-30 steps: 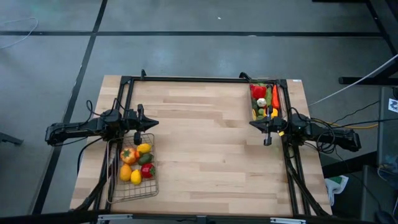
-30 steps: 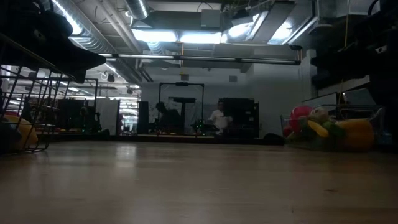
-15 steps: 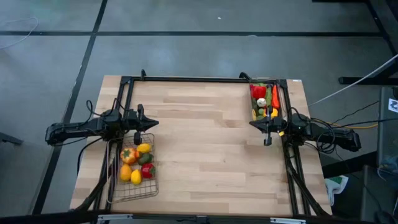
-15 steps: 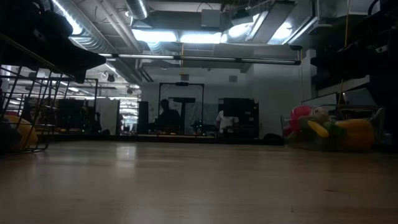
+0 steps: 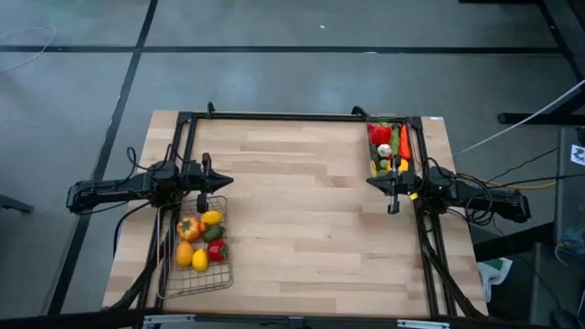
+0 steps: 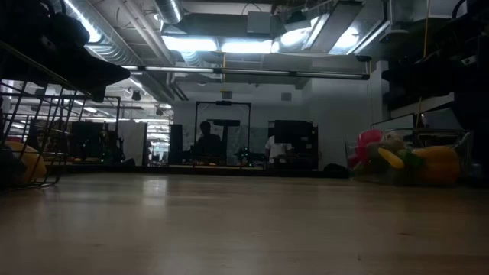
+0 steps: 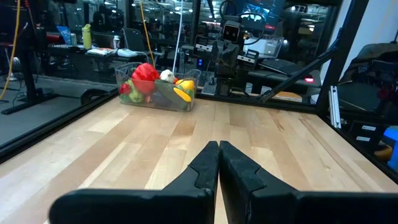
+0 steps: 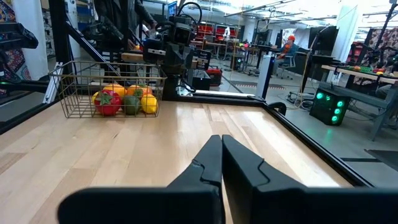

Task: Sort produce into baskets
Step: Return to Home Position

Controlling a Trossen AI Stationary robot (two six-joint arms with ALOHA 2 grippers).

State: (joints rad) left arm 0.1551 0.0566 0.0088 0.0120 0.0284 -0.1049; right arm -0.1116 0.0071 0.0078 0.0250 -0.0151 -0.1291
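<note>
The wire-mesh basket (image 5: 195, 249) stands on the table's near left and holds produce: an orange pepper (image 5: 189, 227), lemons, a green piece and a red one (image 5: 217, 250). The clear bin (image 5: 391, 146) stands at the far right and holds a red pepper (image 5: 378, 133), a carrot (image 5: 404, 142) and other pieces. My left gripper (image 5: 228, 183) is shut, held level above the table just past the basket's far end. My right gripper (image 5: 369, 182) is shut, level, just near of the bin. Each wrist view shows shut fingers, the left (image 7: 219, 149) and the right (image 8: 222, 143), with nothing between them.
A black frame (image 5: 292, 116) runs along the table's far edge and down both sides. Bare wood (image 5: 302, 210) lies between the two arms. Beyond the table's far edge, people (image 6: 205, 137) and equipment show in the room.
</note>
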